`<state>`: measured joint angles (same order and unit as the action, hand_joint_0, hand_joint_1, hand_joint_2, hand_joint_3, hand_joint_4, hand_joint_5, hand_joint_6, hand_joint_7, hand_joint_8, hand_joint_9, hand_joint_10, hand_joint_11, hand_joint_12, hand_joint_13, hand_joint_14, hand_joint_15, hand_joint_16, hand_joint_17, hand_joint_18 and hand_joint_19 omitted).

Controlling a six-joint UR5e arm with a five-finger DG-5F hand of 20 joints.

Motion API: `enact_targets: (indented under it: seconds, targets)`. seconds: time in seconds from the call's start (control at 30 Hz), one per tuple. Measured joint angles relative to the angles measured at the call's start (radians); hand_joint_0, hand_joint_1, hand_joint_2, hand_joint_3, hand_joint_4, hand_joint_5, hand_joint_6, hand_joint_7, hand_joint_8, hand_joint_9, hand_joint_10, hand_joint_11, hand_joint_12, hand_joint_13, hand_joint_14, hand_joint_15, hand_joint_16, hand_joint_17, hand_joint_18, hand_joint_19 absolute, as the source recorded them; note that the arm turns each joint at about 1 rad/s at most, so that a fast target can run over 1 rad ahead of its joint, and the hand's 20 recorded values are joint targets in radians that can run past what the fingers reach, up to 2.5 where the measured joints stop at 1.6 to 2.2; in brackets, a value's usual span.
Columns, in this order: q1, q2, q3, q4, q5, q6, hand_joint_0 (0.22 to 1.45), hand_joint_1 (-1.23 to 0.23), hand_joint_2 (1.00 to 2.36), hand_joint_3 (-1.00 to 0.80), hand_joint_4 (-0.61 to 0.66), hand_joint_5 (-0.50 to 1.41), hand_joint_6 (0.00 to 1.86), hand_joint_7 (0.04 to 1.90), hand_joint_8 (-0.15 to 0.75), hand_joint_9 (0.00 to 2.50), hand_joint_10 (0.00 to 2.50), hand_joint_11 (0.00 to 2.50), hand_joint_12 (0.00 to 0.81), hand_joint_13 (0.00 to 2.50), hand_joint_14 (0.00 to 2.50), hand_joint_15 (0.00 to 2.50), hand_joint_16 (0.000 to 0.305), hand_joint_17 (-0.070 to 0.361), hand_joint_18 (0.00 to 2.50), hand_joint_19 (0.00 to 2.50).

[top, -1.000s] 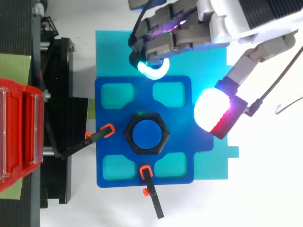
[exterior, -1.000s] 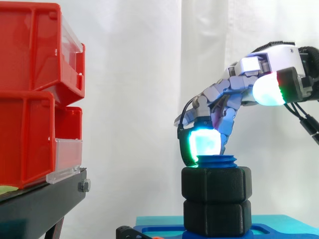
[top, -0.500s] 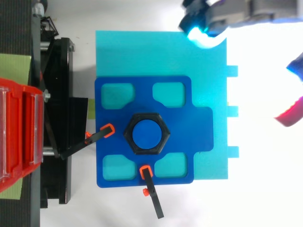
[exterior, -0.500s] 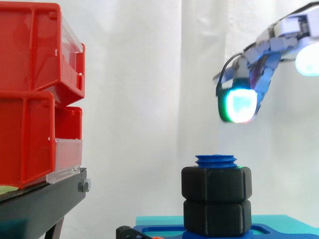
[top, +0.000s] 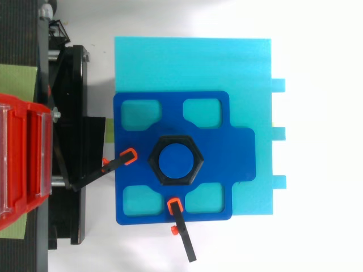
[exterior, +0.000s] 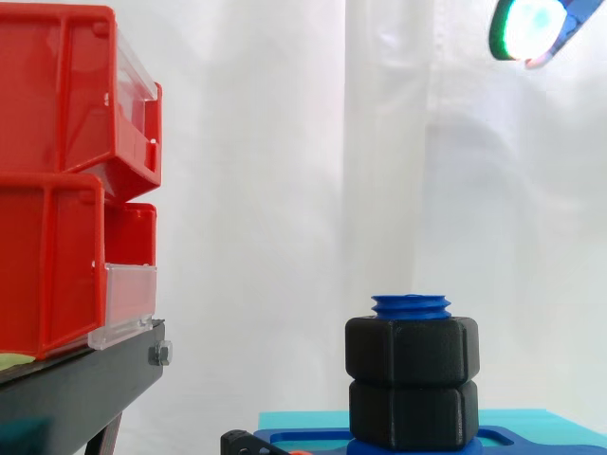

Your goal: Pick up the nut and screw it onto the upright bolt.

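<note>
**On the bolt's thread, the nut sits seated; hand hangs high and apart**

At the middle of the dark blue fixture plate [top: 227,147] stands the blue plastic upright bolt [exterior: 411,304], and the black hexagonal plastic nut [exterior: 412,349] is around its thread. From above, the nut rings the bolt's round blue top squarely. From the side, the nut looks level, with a turn or so of thread showing above it. Its underside touches a second black hexagonal block [exterior: 412,412] just below. Whether that block is another nut or part of the mount, I cannot tell.

By my reading, both the pick-up and the screwing are done or all but done. The nut seems to have nowhere lower to go. What remains, if anything, is a check of tightness. That would call for the hand to come down over the bolt's axis and take the nut by its flats without tipping it.

The robot hand [exterior: 524,28] shows as a glowing green-white pad at the top right corner of the side view, well above the nut and to its right. It touches nothing there. How far open it is cannot be told from this sliver. Nothing can be seen held in it.
</note>
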<state>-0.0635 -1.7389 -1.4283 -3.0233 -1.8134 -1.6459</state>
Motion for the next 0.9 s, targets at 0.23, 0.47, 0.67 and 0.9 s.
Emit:
enact_targets:
  seconds: [0.23,0.47,0.67,0.9]
  targets:
    - [0.009,0.028,-0.153,0.022,0.050,0.060,0.51,-0.31,1.00,-0.50,0.19,-0.17,0.50,0.73,0.247,0.50,0.00,0.00,0.342,0.25,0.00,0.00,0.037,0.084,0.00,0.00]
    - [0.013,0.029,-0.196,0.064,0.137,0.193,0.52,-0.35,1.00,-0.50,0.17,-0.19,0.50,0.64,0.228,0.32,0.00,0.00,0.356,0.08,0.00,0.00,0.041,0.093,0.00,0.00]
    - [0.021,0.029,-0.199,0.069,0.169,0.340,0.53,-0.36,1.00,-0.49,0.17,-0.20,0.50,0.63,0.235,0.30,0.00,0.00,0.367,0.08,0.00,0.00,0.043,0.098,0.00,0.00]
    - [0.022,0.028,-0.199,0.064,0.170,0.502,0.53,-0.38,1.00,-0.49,0.15,-0.21,0.50,0.58,0.224,0.28,0.00,0.00,0.352,0.11,0.00,0.00,0.043,0.096,0.00,0.00]
